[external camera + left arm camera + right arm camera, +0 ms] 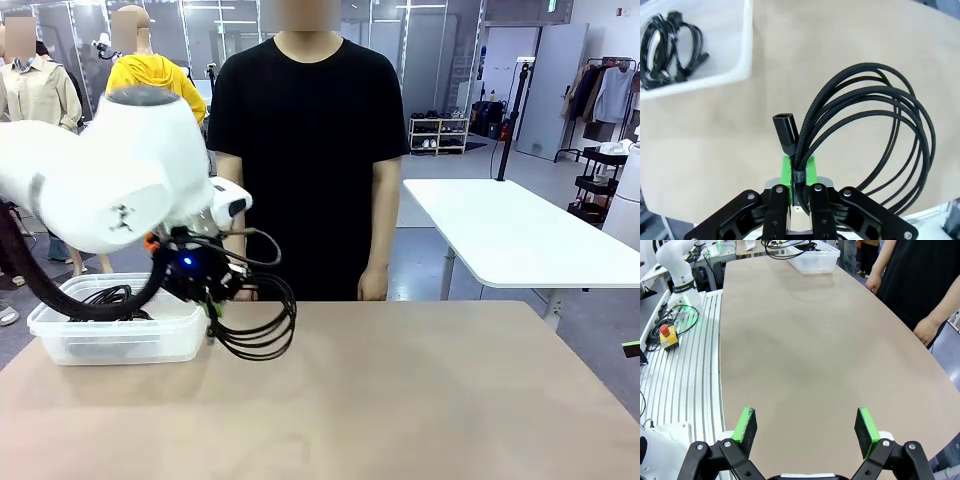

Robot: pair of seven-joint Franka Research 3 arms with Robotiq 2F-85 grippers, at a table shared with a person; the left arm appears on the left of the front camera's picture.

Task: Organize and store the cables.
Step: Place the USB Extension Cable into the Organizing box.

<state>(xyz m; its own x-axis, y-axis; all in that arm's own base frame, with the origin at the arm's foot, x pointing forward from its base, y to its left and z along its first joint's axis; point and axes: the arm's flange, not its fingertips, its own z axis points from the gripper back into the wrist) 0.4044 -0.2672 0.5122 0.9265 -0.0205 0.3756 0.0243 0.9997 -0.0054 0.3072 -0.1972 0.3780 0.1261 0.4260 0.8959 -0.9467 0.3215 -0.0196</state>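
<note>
My left gripper (799, 172) is shut on a coiled black cable (875, 125), pinching the bundle near its plug end (785, 134). The coil hangs above the tan table. From the front, the same cable (262, 325) dangles below my left gripper (212, 300), just right of the clear plastic bin (150, 345). More black cables (670, 47) lie inside that bin (742, 55); they also show as cables (110, 296) above its rim. My right gripper (807, 428) stands open over bare table, nothing between its green pads (747, 423).
A person in a black shirt (308, 150) stands at the far edge of the table, hands (372, 285) hanging by the edge. The bin (815, 261) sits at the table's far end in the right wrist view. A slotted metal base (685, 375) borders the table there.
</note>
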